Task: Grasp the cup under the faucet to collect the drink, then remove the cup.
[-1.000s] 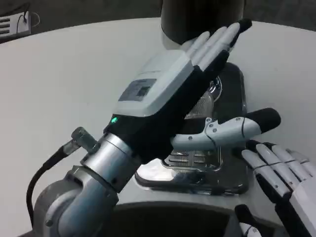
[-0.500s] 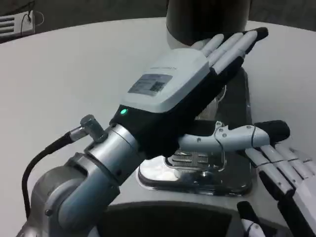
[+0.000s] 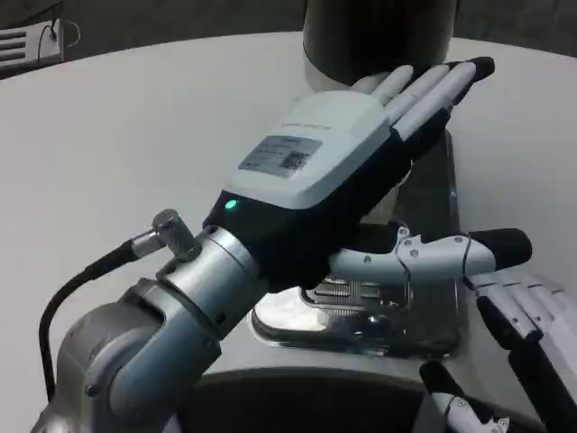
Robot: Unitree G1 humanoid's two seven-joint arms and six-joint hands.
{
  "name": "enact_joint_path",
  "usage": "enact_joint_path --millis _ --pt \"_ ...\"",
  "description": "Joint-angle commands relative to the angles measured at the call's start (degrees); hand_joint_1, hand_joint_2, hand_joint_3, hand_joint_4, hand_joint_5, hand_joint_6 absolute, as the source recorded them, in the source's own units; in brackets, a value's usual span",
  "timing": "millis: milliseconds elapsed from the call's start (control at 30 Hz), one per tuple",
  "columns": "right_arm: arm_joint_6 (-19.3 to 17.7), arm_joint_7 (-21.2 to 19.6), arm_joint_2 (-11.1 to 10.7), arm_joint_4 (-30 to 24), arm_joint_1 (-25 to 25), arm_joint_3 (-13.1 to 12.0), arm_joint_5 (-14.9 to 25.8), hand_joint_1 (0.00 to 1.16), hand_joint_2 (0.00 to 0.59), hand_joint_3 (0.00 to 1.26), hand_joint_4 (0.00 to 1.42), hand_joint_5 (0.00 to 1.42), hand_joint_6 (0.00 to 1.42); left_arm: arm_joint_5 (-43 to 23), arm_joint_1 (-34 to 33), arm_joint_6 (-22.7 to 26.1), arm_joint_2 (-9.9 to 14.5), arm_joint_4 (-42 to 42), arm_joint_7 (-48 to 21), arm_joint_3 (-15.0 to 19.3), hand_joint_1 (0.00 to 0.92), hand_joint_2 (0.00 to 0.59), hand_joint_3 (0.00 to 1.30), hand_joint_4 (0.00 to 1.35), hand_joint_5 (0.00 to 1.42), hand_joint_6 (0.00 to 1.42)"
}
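The left hand reaches flat and wide over the drip tray, holding nothing; I see no cup grasped, so collecting and removing remain.

Close downward head view over table

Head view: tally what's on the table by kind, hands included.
Hands: 2, left and right
Drip tray: 1
Dispenser: 1
Total: 4
Left hand covers the tray's middle, so I can't tell if a cup stands there.
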Motion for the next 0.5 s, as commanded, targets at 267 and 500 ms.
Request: enact_joint_path --millis 267,500 --pt "3.0 1.7 1.5 3.7 -4.9 0.9 7.8 0.4 0.333 0.01 0.05 0.09 0.16 -0.1 0.9 0.3 0.0 0.1 -2.1 -0.9 0.0 0.115 0.0 0.0 0.0 0.0" --pt "5.5 2.7 2.7 6.5 -9.1 1.5 13.7 0.44 0.295 0.0 0.05 0.09 0.18 -0.1 1.6 0.3 -0.1 -0.4 -1.5 -0.4 0.0 0.114 0.0 0.0 0.0 0.0"
